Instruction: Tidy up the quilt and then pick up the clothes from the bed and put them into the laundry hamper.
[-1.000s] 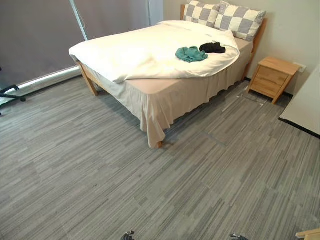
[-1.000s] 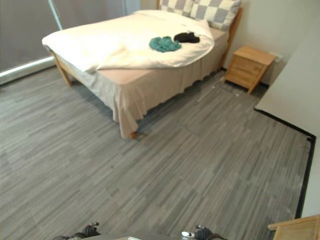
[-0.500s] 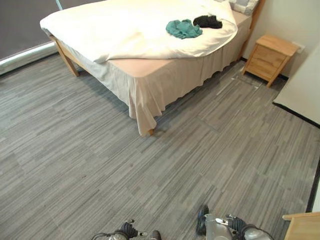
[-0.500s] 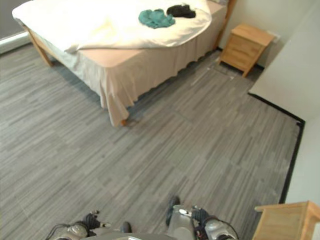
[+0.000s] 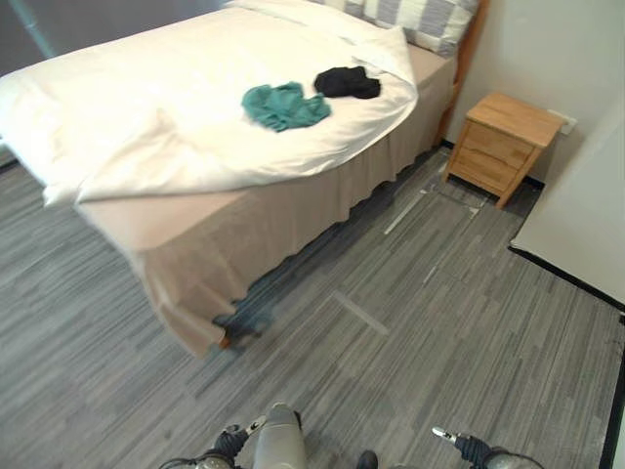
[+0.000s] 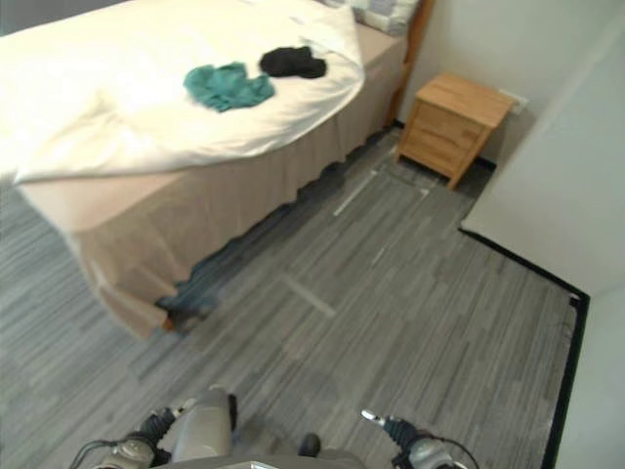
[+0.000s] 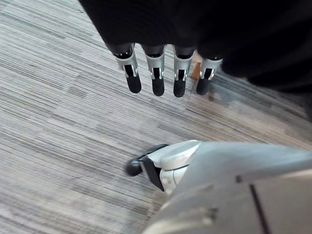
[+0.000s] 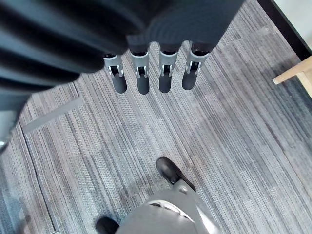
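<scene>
Approaching the bed (image 5: 244, 210), both robot hands (image 7: 165, 73) (image 8: 151, 73) hang empty, fingers straight; next, probably straighten the rumpled quilt (image 5: 146, 117).

Head stereo pair: high vantage, angled down and forward across the grey plank floor (image 5: 410, 293) toward the bed (image 5: 234, 225) and wooden nightstand (image 5: 498, 147) at mid distance. Both eyes share the quilt (image 6: 127, 107), nightstand and floor, offset slightly sideways.
Left wrist view: very close, looking straight down along the left hand (image 7: 165, 73) to the floor.
Right wrist view: very close, looking down along the right hand (image 8: 151, 73) to the same floor.
</scene>
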